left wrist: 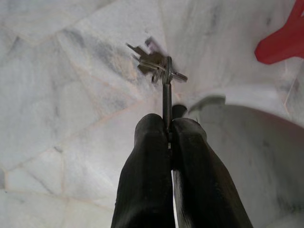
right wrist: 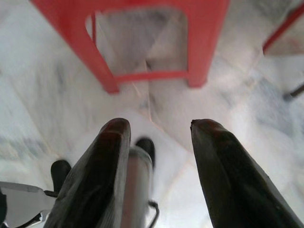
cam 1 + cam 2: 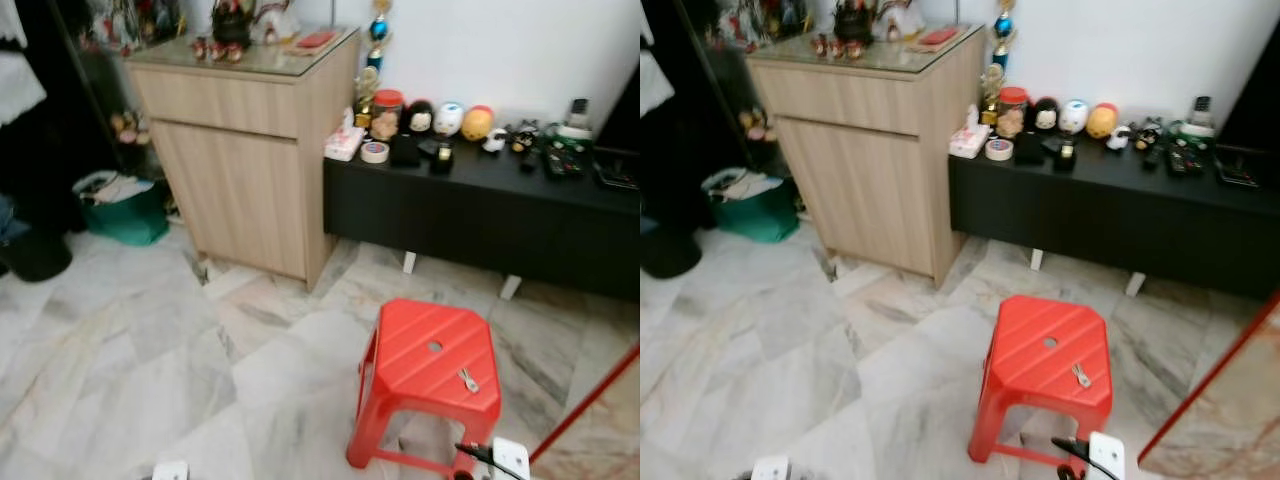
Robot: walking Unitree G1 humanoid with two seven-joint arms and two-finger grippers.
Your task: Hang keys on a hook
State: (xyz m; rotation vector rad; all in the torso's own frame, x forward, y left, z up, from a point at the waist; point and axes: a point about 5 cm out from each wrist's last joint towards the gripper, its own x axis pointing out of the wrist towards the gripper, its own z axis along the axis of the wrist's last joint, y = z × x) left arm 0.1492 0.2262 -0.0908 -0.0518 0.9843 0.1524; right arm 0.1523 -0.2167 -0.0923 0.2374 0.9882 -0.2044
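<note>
The keys (image 1: 159,66) are clamped in the left end effector (image 1: 169,130), whose two black fingers (image 1: 148,142) are pressed together on a key shank; the bunch hangs above the marble floor (image 1: 61,95). A second small metal key item (image 3: 467,380) lies on the seat of the red stool (image 3: 425,365). The right end effector (image 2: 159,130) is released, fingers spread apart, near the stool legs. Far left stands a wooden cabinet (image 3: 245,140); far right, a low black surface (image 3: 480,205) carries figurines and small objects.
</note>
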